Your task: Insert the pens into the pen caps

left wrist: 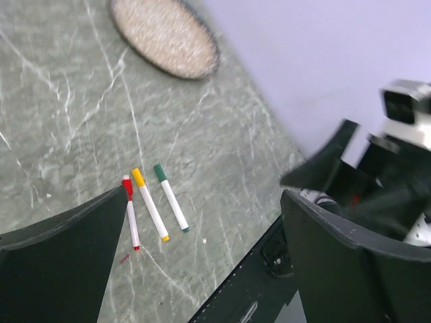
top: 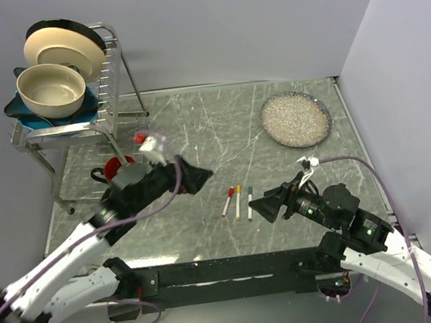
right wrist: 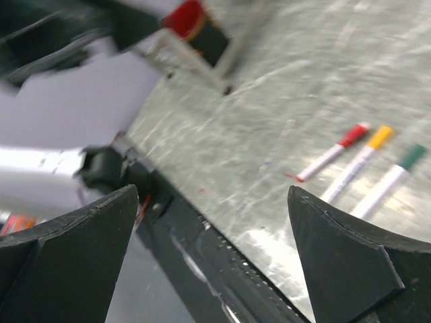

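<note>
Three pens point(top: 238, 202) lie side by side on the grey-green marbled desk point(top: 196, 125), between the arms. Each has a slim white barrel and a fitted cap: red cap point(left wrist: 126, 187), yellow cap point(left wrist: 138, 177), green cap point(left wrist: 159, 173).
Left gripper point(top: 198, 175): jaws wide, empty. Right gripper point(top: 258, 206): jaws wide, empty.
Top view only: wire rack point(top: 110, 88) holding a beige bowl point(top: 52, 90).
Left wrist view: round speckled dish point(left wrist: 165, 33) beyond the pens.
Right wrist view: blurred red mug point(right wrist: 192, 20).

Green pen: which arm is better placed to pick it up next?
Right. The open right gripper sits beside the green pen, facing it. The left gripper, also open, is farther, with the yellow pen and red pen lying between.
</note>
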{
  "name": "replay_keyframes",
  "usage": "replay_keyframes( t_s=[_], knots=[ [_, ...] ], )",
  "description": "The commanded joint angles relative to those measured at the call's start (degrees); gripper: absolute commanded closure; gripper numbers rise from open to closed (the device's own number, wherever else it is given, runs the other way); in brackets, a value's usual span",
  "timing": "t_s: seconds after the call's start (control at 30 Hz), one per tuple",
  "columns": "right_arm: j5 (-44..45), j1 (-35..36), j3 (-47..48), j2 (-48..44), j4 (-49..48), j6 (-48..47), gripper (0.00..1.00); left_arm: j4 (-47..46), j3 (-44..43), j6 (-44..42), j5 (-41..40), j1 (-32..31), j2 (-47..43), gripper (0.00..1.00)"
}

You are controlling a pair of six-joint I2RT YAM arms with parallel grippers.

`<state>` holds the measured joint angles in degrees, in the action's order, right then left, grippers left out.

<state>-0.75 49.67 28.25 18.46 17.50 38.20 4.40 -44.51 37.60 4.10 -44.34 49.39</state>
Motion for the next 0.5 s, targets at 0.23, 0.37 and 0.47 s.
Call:
replay_keyframes(
  t_s=[0.23, 0.37, 0.47],
  knots=[
    [17.4, -0.1, 6.5, 1.5, 6.6, 4.1, 0.00, -5.9, 10.1, -0.6, 1.5, -0.8, -12.1, 0.01],
    [17.8, -0.1, 7.2, 2.5, 6.6, 3.6, 0.00, -5.7, 9.6, -0.9, 2.7, -1.2, -11.9, 0.01],
    [17.8, -0.1, 7.7, 3.5, 6.6, 3.1, 0.00, -5.6, 9.8, -1.0, 1.9, -1.4, -11.8, 0.01]
  ],
)
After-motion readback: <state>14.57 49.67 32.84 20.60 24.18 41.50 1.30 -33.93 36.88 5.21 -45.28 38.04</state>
